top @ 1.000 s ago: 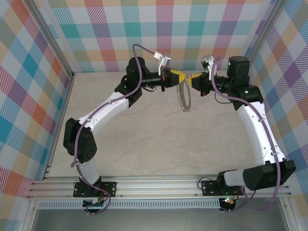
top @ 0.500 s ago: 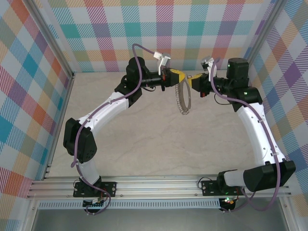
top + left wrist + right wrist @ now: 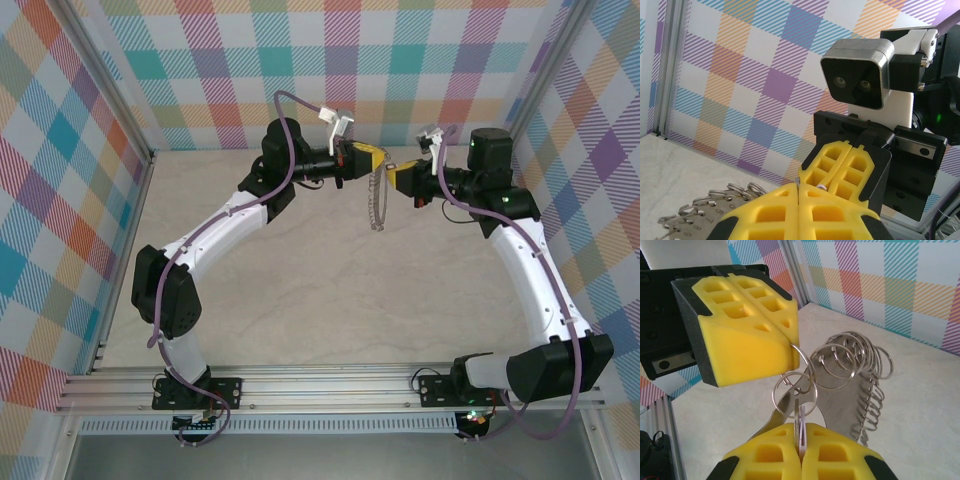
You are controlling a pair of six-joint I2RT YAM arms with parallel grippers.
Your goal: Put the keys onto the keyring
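Yellow foam pads (image 3: 747, 337) are seen pressed together on both arms above the pale marbled counter (image 3: 330, 300), where the left tool (image 3: 366, 157) and the right tool (image 3: 398, 177) are set nose to nose near the back wall. The left tool is closed on the keyring (image 3: 377, 203), which is gripped by one of the small wire loops (image 3: 847, 357) along its edge, so that the grey scalloped oval hangs downward between the two arms. The right tool is clamped on the key (image 3: 800, 432), a pale lilac sliver pinched edge-on between the pads with its top poking out; how much of the blade is covered cannot be told. In the right wrist view, two of the ring's loops are seen just above the key and overlapping it in the picture, though whether the key is threaded through either of them cannot be made out. The two tools are shown close together but apart, with the keyring suspended at the gap. Pastel checked panels (image 3: 400, 60) are seen enclosing the cell on three sides.
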